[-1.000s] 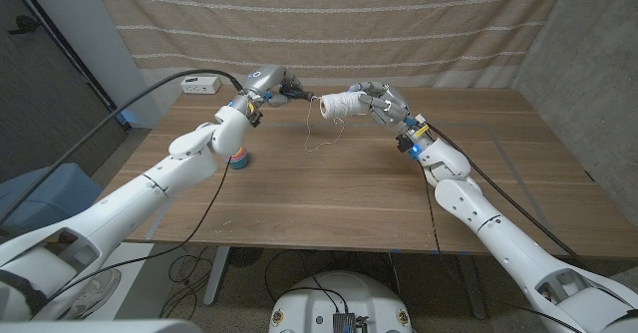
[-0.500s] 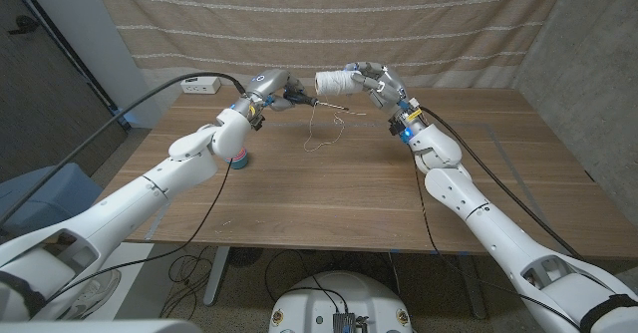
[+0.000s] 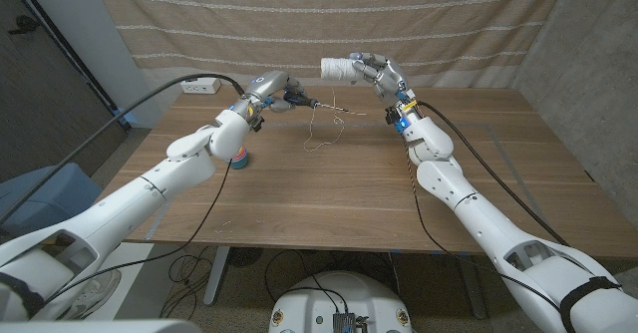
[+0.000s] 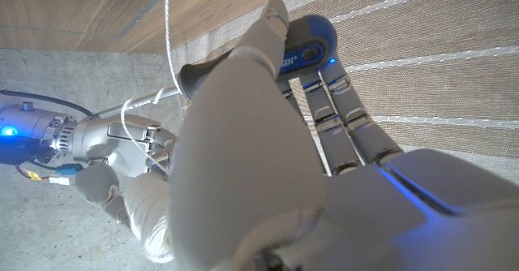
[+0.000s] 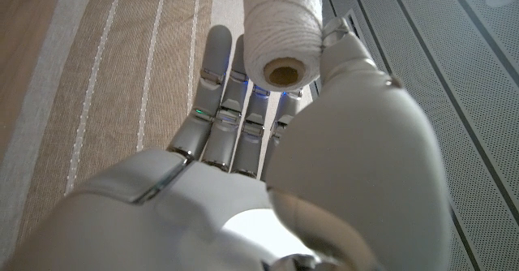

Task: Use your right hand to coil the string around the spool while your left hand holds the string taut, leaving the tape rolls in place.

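Observation:
My right hand (image 3: 379, 75) is raised above the table's far side and grips the white spool (image 3: 339, 69), which lies on its side. The right wrist view shows the spool (image 5: 283, 27) end-on between thumb and fingers of that hand (image 5: 324, 165). My left hand (image 3: 283, 94) stays to the left and grips a dark-handled tool with the thin white string (image 3: 334, 110) on its shaft. The string runs from that shaft toward the right, and a slack loop (image 3: 317, 139) hangs down to the wood. The left wrist view shows the string (image 4: 169, 36) passing my left hand (image 4: 251, 141).
A stack of coloured tape rolls (image 3: 239, 158) stands on the wooden table (image 3: 329, 203) beside my left forearm. A white box (image 3: 201, 86) with a black cable sits at the table's far left corner. A striped curtain hangs behind the table.
My right hand has lifted the spool up and away from the table and turned it. The left hand has held its place with the tool.

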Available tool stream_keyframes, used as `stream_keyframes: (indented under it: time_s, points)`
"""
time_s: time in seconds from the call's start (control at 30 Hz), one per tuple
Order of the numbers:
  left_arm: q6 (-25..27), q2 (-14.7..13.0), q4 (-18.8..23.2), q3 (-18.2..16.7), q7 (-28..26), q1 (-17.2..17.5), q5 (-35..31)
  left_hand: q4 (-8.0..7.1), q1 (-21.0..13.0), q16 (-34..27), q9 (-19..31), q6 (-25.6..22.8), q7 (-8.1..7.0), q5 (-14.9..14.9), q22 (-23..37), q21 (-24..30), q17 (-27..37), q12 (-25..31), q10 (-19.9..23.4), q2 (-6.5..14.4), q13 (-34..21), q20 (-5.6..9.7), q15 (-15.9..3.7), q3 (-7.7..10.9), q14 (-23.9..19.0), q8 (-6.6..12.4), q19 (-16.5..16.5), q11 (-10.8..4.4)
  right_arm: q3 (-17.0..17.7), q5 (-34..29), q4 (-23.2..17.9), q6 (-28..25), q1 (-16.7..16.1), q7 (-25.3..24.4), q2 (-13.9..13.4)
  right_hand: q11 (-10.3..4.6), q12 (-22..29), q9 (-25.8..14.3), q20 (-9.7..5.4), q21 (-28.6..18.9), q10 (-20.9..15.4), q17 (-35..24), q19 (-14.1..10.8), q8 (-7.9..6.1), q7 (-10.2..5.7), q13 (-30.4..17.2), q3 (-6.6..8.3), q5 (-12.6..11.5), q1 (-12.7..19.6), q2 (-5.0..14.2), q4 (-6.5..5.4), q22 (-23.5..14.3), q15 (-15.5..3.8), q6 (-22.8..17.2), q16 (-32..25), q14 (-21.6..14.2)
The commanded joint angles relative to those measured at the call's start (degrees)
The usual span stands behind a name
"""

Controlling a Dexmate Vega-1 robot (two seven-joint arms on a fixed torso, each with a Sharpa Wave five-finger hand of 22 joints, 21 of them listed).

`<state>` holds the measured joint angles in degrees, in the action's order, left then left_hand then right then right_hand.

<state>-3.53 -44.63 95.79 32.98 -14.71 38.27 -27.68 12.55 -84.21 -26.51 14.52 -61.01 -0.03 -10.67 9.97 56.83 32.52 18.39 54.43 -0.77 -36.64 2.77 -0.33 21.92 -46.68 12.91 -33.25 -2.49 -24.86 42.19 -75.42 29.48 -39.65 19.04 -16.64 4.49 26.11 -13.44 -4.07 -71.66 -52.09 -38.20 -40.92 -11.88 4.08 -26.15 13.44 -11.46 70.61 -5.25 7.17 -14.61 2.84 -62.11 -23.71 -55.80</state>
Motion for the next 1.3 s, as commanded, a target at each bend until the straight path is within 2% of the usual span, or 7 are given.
stream_keyframes:
  time_s: [0.03,0.33,0.63,0.67,0.8,0.9,1.3]
  points:
    - [-3.4,0.7,-2.6,-0.7,0.5,-0.6,3.1,-2.85,-4.5,-0.4,0.3,-4.8,4.4,-0.2,0.3,11.4,6.0,0.3,0.5,5.5,-3.4,7.84,-7.95,3.35,-8.1,0.11,0.1,0.15,0.3,-6.4,6.9,0.8,2.2,-12.3,2.4,-0.22,-0.3,-0.2,-7.66,-0.6,-0.2,-13.3,0.4,-0.01,0.01,-0.3,0.18,-0.3,14.0,13.2,-0.02,0.2,-15.36,-0.4,0.0,-12.0]
    - [-5.2,1.1,-4.1,-1.1,0.9,-1.1,5.2,-2.8,-4.6,-0.4,0.3,-4.8,4.5,-0.2,0.3,11.4,5.9,0.2,0.6,5.4,-3.4,7.84,-7.95,3.26,-8.1,0.04,0.2,0.14,-0.2,-12.6,11.5,-0.1,2.9,-22.3,2.7,-0.16,-0.3,-0.2,-7.64,-0.9,-0.4,-13.4,0.6,0.01,0.01,-0.3,0.19,-0.3,14.0,13.18,-0.01,0.6,-15.33,-0.4,0.1,-12.0]
    - [-5.4,1.3,-4.5,-1.5,0.9,-1.5,5.8,-2.83,-4.6,-0.3,0.4,-4.8,4.49,-0.2,0.3,11.5,5.9,0.1,0.6,5.5,-3.6,7.85,-7.91,3.24,-8.2,0.03,0.3,0.21,-0.9,-15.2,14.3,-1.9,2.8,-26.3,1.9,-0.01,-0.4,-0.2,-7.65,-1.3,-0.5,-13.4,0.7,0.0,0.02,-0.3,0.21,-0.3,14.0,13.2,-0.01,1.0,-15.31,-0.4,0.3,-12.1]
    - [-5.4,1.4,-4.6,-1.5,0.8,-1.6,5.8,-2.81,-4.7,-0.3,0.4,-4.8,4.49,-0.2,0.3,11.5,5.9,0.1,0.6,5.5,-3.6,7.85,-7.91,3.25,-8.1,0.01,0.3,0.2,-0.9,-15.2,14.4,-2.2,2.7,-26.5,1.8,-0.34,-0.4,-0.2,-7.66,-1.4,-0.5,-13.4,0.7,-0.07,0.07,-0.3,0.21,-0.3,14.0,13.2,0.0,1.1,-15.31,-0.6,0.3,-12.2]
    - [-5.2,1.7,-5.0,-1.5,0.3,-1.9,5.6,-2.78,-4.7,-0.4,0.3,-4.8,4.51,-0.2,0.3,11.5,6.0,0.0,0.7,5.5,-3.5,7.85,-7.88,3.24,-8.1,-0.01,0.3,0.26,-1.5,-15.6,15.0,-3.0,2.4,-26.7,1.2,0.11,-0.5,-0.2,-7.66,-1.6,-0.5,-13.5,0.8,-0.02,0.12,-0.3,0.22,-0.3,14.0,13.19,0.0,1.3,-15.31,-0.6,0.4,-12.2]
    - [-4.9,1.9,-5.2,-1.4,-0.2,-2.1,5.2,-2.81,-4.7,-0.3,0.4,-4.8,4.45,-0.2,0.3,11.5,5.9,-0.1,0.6,5.5,-3.6,7.87,-7.86,3.23,-8.1,-0.01,0.3,0.23,-1.6,-15.3,14.6,-4.0,1.6,-26.5,0.6,-0.17,-0.5,-0.1,-7.66,-1.8,-0.6,-13.5,0.9,0.0,0.02,-0.4,0.23,-0.3,14.0,13.16,0.02,1.6,-15.3,-0.6,0.5,-12.3]
    - [-3.5,2.6,-5.9,-0.7,-1.3,-3.5,3.6,-2.84,-4.7,-0.3,0.4,-4.8,4.38,-0.2,0.3,11.7,5.9,-0.2,0.8,5.5,-3.9,7.88,-7.92,3.11,-8.2,-0.08,0.4,0.2,-1.2,-11.1,7.5,-7.5,-4.9,-21.1,-4.5,-0.11,-0.6,-0.1,-7.64,-2.4,-0.6,-13.7,1.1,0.1,0.1,-0.6,0.27,-0.3,14.0,13.18,0.01,2.2,-15.27,-0.4,0.7,-12.3]
